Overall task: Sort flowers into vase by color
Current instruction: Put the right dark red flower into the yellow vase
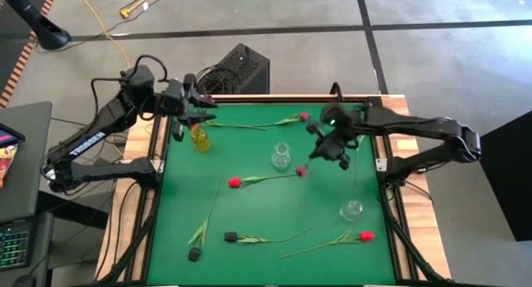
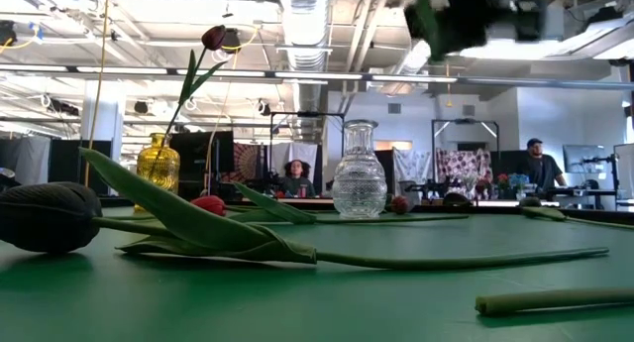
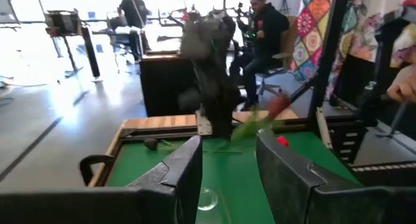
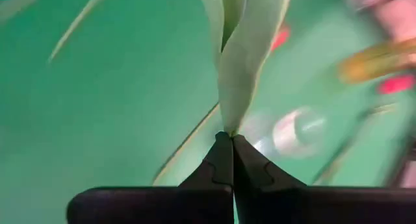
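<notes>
My right gripper hangs above the mat's middle right, shut on a tulip whose pink-maroon head hovers beside the clear vase. My left gripper is open at the far left, high above the yellow vase, which holds a dark tulip. A second clear vase stands at the near right. Lying flat on the mat are a red tulip, a pink one, two dark ones and another red one. My right gripper pinches the tulip between its two shut fingertips. What shows right at the tips is a long green leaf with the stem beside it. The flower is lifted clear of the mat, and its head sticks out toward the table's left.
The green mat is framed by a wooden edge. A black box with cables sits beyond the far edge. People sit and stand in the room behind. The mat's near middle between the lying flowers is bare.
</notes>
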You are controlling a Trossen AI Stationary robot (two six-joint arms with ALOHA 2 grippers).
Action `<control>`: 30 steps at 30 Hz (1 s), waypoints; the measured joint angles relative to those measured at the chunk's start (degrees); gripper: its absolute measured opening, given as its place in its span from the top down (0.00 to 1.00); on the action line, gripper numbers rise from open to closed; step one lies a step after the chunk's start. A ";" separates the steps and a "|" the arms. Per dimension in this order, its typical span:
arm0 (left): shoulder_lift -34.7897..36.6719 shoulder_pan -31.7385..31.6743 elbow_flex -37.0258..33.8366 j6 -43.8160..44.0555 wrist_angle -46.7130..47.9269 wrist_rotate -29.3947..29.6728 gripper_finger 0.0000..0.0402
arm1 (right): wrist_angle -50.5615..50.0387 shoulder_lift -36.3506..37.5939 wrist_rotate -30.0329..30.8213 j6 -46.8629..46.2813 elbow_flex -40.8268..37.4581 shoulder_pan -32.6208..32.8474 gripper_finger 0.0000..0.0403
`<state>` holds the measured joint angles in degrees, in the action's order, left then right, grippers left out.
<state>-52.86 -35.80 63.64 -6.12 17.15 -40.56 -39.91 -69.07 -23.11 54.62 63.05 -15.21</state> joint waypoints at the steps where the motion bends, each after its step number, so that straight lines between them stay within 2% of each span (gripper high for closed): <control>1: -0.40 0.83 0.00 -0.12 -0.03 0.18 0.67 | 3.65 0.80 -1.48 -4.60 0.00 -0.25 0.94; 7: -2.34 6.92 0.00 -0.97 0.18 4.10 0.67 | 21.07 2.51 -8.86 -29.91 0.07 -1.07 0.95; 14: -6.91 17.25 -0.01 -1.21 -0.40 16.64 0.67 | 33.74 0.52 -8.93 -48.81 -0.04 -0.18 0.95; 19: -12.82 25.48 -0.04 -1.32 -5.15 26.13 0.67 | 44.79 -2.12 -8.80 -53.06 -0.55 2.63 0.95; 24: -16.72 28.36 -0.07 -1.93 -11.20 30.03 0.67 | 52.03 -3.11 -8.58 -53.22 -0.63 4.79 0.95; 27: -18.83 28.32 -0.07 -0.75 -15.43 30.14 0.67 | 55.06 -3.37 -6.86 -53.29 -0.63 5.40 0.95; 30: -20.48 28.34 -0.07 -0.67 -18.29 26.88 0.67 | 55.37 -3.37 -2.36 -52.84 -0.63 5.88 0.95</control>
<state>-73.34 -7.46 63.57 -6.79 -1.14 -13.68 15.46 -72.44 -25.46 1.78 62.41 -9.33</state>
